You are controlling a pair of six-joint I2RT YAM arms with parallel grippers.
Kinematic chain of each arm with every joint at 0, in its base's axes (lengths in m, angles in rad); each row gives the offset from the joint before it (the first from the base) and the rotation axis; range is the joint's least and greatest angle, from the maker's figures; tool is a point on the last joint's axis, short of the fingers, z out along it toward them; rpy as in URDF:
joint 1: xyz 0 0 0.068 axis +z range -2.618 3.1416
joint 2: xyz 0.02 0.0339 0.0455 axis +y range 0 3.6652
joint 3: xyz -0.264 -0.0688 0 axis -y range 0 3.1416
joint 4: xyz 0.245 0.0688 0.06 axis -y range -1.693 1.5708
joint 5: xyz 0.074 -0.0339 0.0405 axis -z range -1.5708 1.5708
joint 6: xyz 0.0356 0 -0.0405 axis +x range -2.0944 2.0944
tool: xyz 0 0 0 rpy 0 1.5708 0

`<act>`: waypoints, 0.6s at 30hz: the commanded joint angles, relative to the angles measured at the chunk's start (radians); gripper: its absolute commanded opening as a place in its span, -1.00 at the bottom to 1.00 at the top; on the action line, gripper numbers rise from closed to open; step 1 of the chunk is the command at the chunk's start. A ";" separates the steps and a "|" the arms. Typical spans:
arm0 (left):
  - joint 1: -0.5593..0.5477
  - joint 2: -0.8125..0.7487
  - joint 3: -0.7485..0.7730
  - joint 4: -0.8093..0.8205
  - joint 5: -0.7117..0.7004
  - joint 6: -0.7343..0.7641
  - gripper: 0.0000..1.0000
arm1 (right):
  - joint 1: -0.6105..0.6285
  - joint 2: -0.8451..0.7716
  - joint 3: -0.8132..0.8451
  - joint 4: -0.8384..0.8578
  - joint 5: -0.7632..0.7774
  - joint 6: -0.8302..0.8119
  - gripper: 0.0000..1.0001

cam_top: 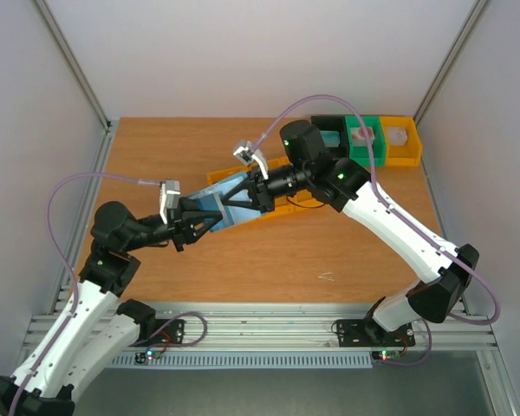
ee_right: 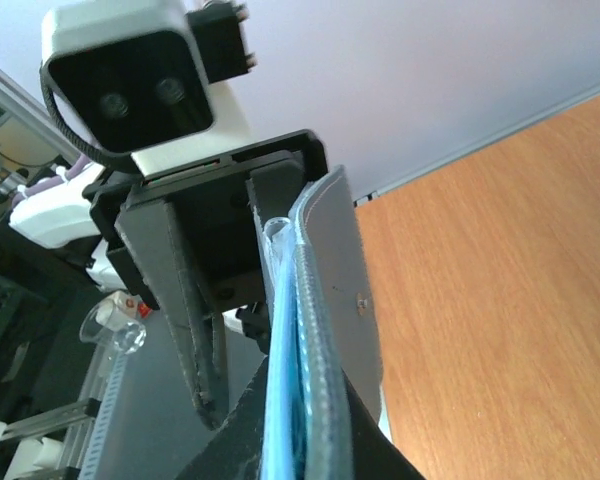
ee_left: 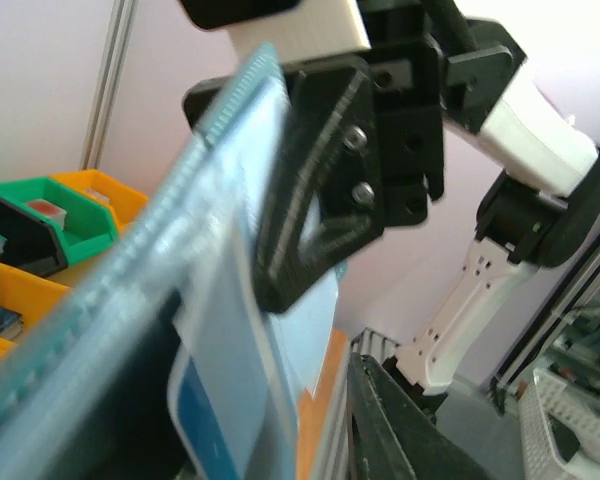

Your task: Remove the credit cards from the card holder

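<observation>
The blue card holder (cam_top: 228, 201) is held in the air over the table's middle, between both grippers. My right gripper (cam_top: 245, 192) is shut on its far edge; in the right wrist view the holder (ee_right: 315, 330) runs edge-on between the jaws of that gripper (ee_right: 305, 445). My left gripper (cam_top: 201, 219) is open around the holder's near end, with a gap showing beside one finger (ee_left: 400, 435). In the left wrist view a blue credit card (ee_left: 205, 410) sticks out of a clear sleeve of the holder (ee_left: 180, 230). The grey and red cards are hidden.
Yellow bins (cam_top: 286, 204) lie under and behind the held holder. A row of black (cam_top: 329, 139), green (cam_top: 364, 143) and yellow (cam_top: 400, 143) bins stands at the back right, holding small blocks. Bare wood table (cam_top: 329, 251) lies in front.
</observation>
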 commanded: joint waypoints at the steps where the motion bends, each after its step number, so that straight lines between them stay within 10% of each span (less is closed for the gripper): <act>1: -0.004 -0.040 0.048 -0.078 -0.014 0.058 -0.36 | -0.046 -0.032 0.017 0.010 -0.085 -0.006 -0.98; 18: 0.023 -0.028 0.040 -0.120 0.006 0.069 -0.98 | -0.067 -0.047 0.062 -0.146 -0.153 -0.087 -0.98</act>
